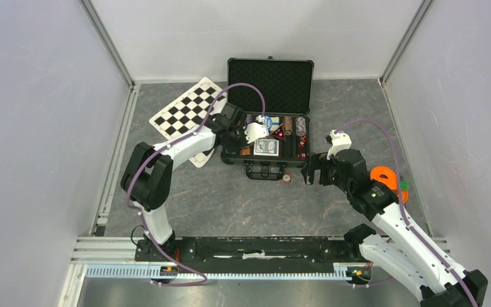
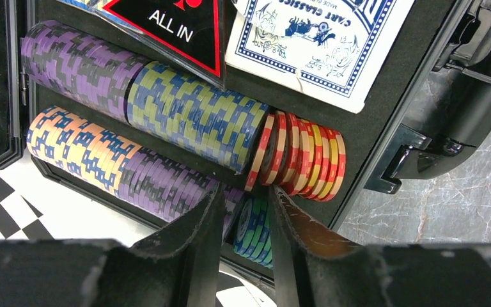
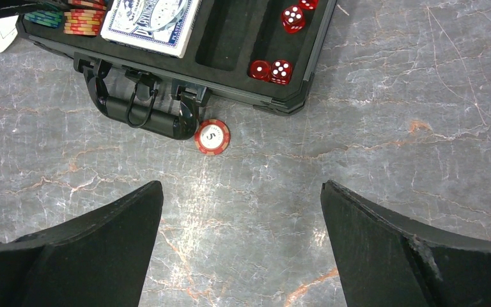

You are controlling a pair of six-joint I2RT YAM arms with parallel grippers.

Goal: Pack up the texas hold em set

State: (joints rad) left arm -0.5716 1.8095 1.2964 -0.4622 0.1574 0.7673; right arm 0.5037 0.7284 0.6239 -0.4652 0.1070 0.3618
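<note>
Though beside case [image 3: 236, 86], one loose chip [image 3: 211, 137]

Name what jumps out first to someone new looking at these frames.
The open black case at the table's far middle, its foam slots holding striped chip rows that the left gripper hovers just above. Then the lone red chip on the table beside the case handle, in front of the wide-open right gripper.

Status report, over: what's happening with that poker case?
Left gripper slightly open over chip rows. Right gripper wide open, empty. Case open, one red chip outside by handle.
</note>
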